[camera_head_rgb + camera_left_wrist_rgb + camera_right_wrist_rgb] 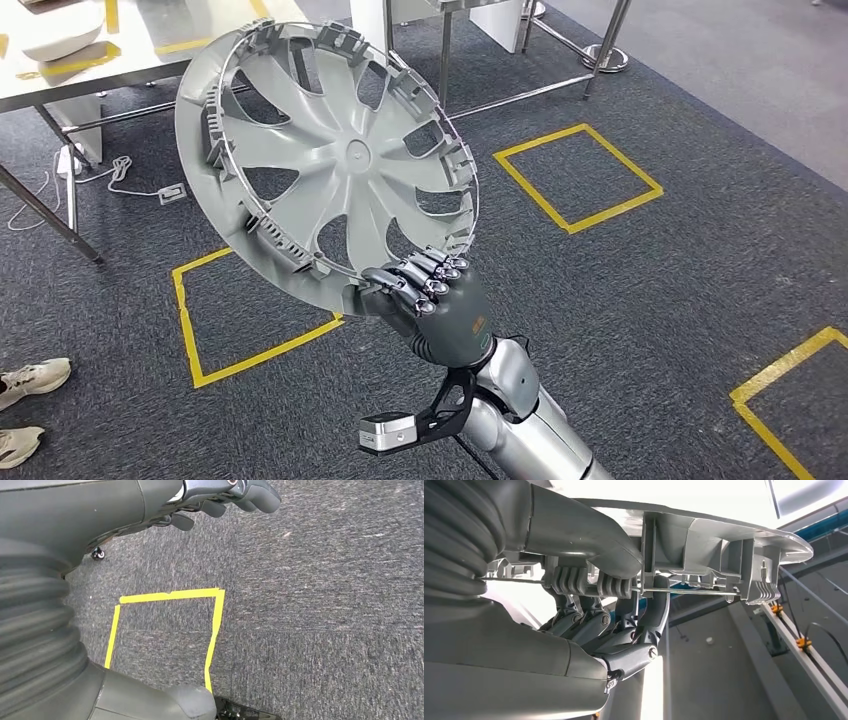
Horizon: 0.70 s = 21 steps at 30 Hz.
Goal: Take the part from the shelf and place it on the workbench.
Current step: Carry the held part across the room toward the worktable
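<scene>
Right hand (435,300) carrying the wheel cover (325,160).
Fingers are clamping its lower rim; the disc is tilting toward the frame's upper left.

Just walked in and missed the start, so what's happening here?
A humanoid robot is carrying a grey wheel cover. Its right hand grips the cover by the lower rim and holds it up in the air over a dark carpet marked with yellow tape squares. The left hand holds nothing and hangs above the carpet. A table stands ahead to the left, so the cover has not yet been set down anywhere. A person's shoes show at the edge.
</scene>
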Tool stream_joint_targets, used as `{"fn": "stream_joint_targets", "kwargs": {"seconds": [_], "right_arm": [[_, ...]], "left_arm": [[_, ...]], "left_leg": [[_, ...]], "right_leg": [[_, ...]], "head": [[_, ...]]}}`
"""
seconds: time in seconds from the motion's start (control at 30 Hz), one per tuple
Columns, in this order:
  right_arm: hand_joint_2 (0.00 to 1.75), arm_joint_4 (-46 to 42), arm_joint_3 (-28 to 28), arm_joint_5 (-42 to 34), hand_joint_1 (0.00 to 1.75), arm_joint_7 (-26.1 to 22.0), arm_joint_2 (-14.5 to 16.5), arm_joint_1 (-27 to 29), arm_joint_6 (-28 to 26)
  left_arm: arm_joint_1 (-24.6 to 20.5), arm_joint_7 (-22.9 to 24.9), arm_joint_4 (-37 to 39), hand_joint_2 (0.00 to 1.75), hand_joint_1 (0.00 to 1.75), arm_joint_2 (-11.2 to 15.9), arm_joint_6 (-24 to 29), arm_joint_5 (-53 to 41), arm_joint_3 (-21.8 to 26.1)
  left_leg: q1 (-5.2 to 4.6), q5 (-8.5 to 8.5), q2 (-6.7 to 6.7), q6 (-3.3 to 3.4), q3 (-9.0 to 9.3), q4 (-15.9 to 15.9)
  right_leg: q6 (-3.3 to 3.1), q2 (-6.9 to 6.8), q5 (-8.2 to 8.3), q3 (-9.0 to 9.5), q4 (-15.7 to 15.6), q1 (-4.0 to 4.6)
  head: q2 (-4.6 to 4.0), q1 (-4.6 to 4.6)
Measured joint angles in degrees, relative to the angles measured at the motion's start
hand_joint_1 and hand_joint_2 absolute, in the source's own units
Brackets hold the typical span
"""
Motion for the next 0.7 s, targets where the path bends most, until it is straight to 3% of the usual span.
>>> {"fn": "stream_joint_targets", "kwargs": {"seconds": [0.07, 0.13, 0.23, 0.3, 0.33, 0.4, 0.47, 0.5, 0.53, 0.6, 0.67, 0.7], "right_arm": [[1.75, 0.01, 0.0, 0.09, 1.75, 0.13, -0.15, 0.03, -0.05], [1.75, -0.01, 0.0, 0.18, 1.75, 0.09, -0.27, 0.09, -0.15], [1.75, -0.02, 0.01, 0.3, 1.75, 0.07, -0.4, 0.23, -0.22], [1.75, -0.02, -0.01, 0.29, 1.75, 0.13, -0.42, 0.24, -0.24], [1.75, -0.02, -0.03, 0.28, 1.75, 0.15, -0.43, 0.25, -0.26], [1.75, -0.01, -0.04, 0.33, 1.75, 0.16, -0.45, 0.3, -0.3], [1.75, 0.07, -0.04, 0.43, 1.75, 0.15, -0.47, 0.33, -0.37], [1.75, 0.11, -0.04, 0.46, 1.75, 0.16, -0.48, 0.33, -0.42], [1.75, 0.14, -0.04, 0.5, 1.75, 0.18, -0.48, 0.32, -0.47], [1.75, 0.16, -0.04, 0.56, 1.75, 0.2, -0.48, 0.32, -0.56], [1.75, 0.16, -0.04, 0.64, 1.75, 0.18, -0.48, 0.29, -0.63], [1.75, 0.16, -0.03, 0.69, 1.75, 0.16, -0.48, 0.28, -0.66]], "left_arm": [[-0.02, -0.2, 0.01, 1.75, 0.0, -0.02, -0.22, -0.01, -0.01], [-0.07, -0.4, 0.01, 1.75, 0.0, -0.03, -0.35, -0.02, -0.01], [-0.04, -0.75, 0.01, 1.75, 0.0, -0.04, -0.38, -0.02, -0.01], [-0.02, -0.91, 0.01, 1.75, 0.0, -0.03, -0.38, -0.01, -0.01], [-0.05, -0.97, 0.01, 1.75, 0.0, -0.02, -0.39, 0.0, -0.01], [-0.08, -1.05, 0.01, 1.75, 0.0, -0.02, -0.42, 0.02, -0.01], [-0.02, -1.04, 0.01, 1.75, 0.0, 0.0, -0.46, 0.02, -0.01], [0.01, -0.98, 0.01, 1.75, 0.0, 0.02, -0.48, 0.0, -0.01], [0.03, -0.9, 0.01, 1.75, 0.0, 0.07, -0.5, -0.03, -0.01], [-0.08, -0.74, 0.01, 1.75, 0.0, 0.16, -0.51, -0.15, -0.02], [-0.29, -0.59, 0.02, 1.75, 0.0, 0.2, -0.51, -0.28, -0.05], [-0.34, -0.5, 0.02, 1.75, 0.0, 0.21, -0.51, -0.33, -0.07]], "left_leg": [[0.17, -0.23, -1.15, -0.44, -0.06, 0.45], [0.19, -0.39, -2.12, -1.22, -0.37, 0.93], [0.29, -0.17, -2.96, -2.41, -0.78, 0.75], [0.34, -1.13, -2.41, -2.96, -1.58, 2.12], [0.34, -2.26, -1.87, -3.13, -2.55, 4.09], [0.34, -5.68, -0.91, -3.4, -6.25, 11.61], [0.37, -7.08, -0.64, -3.54, -9.15, 17.13], [0.37, -6.06, -0.5, -3.53, -9.03, 16.66], [0.37, -4.17, -0.14, -3.46, -7.77, 13.96], [0.13, -0.62, 1.92, -3.17, -3.98, 5.99], [-0.23, 0.41, 3.23, -2.43, -2.09, 1.75], [-0.45, 0.23, 3.05, -1.99, -2.16, 1.54]], "right_leg": [[-0.03, 1.04, 3.47, 3.97, -7.55, -0.3], [-0.53, 2.28, 4.85, 6.73, -13.1, -0.26], [-1.92, 1.89, 4.75, 6.88, -13.89, 0.09], [-2.89, 1.05, 4.92, 7.04, -14.26, -0.08], [-3.29, 0.59, 4.98, 7.13, -14.44, -0.2], [-3.72, -0.37, 4.89, 7.15, -14.45, -0.11], [-3.81, -1.4, 4.78, 7.21, -14.43, -0.03], [-3.78, -1.87, 4.71, 7.29, -14.41, -0.03], [-3.69, -2.32, 4.61, 7.42, -14.37, -0.04], [-3.24, -3.21, 4.27, 7.71, -14.16, 0.08], [-2.57, -4.06, 4.02, 7.81, -13.97, 0.41], [-2.24, -4.51, 4.0, 7.83, -13.99, 0.55]], "head": [[0.0, -0.02], [0.0, -0.05], [0.0, -0.17], [0.0, -0.39], [0.0, -0.56], [0.0, -0.85], [0.0, -0.87], [0.0, -0.88], [0.0, -0.9], [0.0, -1.01], [0.0, -1.13], [0.0, -1.17]]}}
